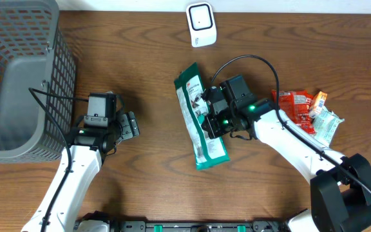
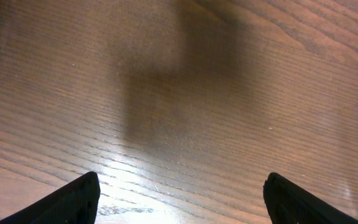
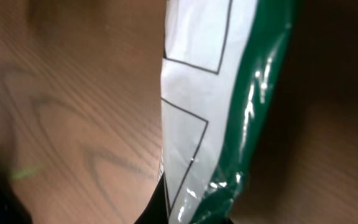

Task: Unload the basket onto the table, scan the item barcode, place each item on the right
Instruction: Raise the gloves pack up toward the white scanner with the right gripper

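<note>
Robot test bench as mock checkout — wooden table (image 1: pixel 147 64), white scanner (image 1: pixel 200 24), plastic basket (image 1: pixel 63 71)

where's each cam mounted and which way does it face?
Overhead: above the table, facing straight down; both arms, left claw, right claw show.
Left wrist: on left arm, facing down at bare wood; its open fingers at bottom corners.
Right wrist: on right arm, close on the green packet; fingers barely show.
Shared: overhead and right wrist both see the green packet.

Right gripper (image 1: pixel 209 119) is clamped on the green packet (image 1: pixel 195 96) mid table (image 1: pixel 140 51), white scanner (image 1: pixel 201 24) at the far edge, left gripper (image 1: pixel 131 124) open beside the grey basket (image 1: pixel 63 71).
</note>
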Robot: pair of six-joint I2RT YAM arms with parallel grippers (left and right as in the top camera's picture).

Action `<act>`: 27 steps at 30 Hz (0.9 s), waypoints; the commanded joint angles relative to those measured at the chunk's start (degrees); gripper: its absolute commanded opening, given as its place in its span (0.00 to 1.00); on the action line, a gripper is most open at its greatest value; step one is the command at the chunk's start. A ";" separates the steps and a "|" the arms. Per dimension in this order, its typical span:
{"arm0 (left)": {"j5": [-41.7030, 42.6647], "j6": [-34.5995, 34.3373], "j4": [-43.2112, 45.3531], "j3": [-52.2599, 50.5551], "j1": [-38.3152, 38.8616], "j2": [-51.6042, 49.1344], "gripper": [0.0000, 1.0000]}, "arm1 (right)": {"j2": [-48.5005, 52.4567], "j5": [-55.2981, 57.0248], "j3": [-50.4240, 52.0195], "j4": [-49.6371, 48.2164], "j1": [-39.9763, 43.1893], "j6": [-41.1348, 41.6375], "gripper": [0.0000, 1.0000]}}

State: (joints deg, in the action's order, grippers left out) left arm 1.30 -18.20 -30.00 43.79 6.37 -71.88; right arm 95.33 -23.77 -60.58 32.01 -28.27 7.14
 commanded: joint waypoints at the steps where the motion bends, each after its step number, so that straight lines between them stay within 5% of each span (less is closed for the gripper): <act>1: -0.87 -0.13 -0.15 -0.07 -0.20 0.37 0.85 | -1.38 -0.07 -5.11 2.91 -0.09 -3.89 0.01; 18: -0.90 -0.13 -0.15 -0.07 -0.20 0.37 0.86 | -1.38 0.50 -23.12 22.49 -0.39 -6.60 0.01; 27: -0.87 -0.13 -0.15 -0.07 -0.20 0.37 0.86 | -1.38 16.50 -32.22 26.18 -3.02 -11.37 0.01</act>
State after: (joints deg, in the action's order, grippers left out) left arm 1.28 -18.20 -30.09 43.79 6.37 -71.88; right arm 95.15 -12.88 -88.42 58.11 -30.22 -0.45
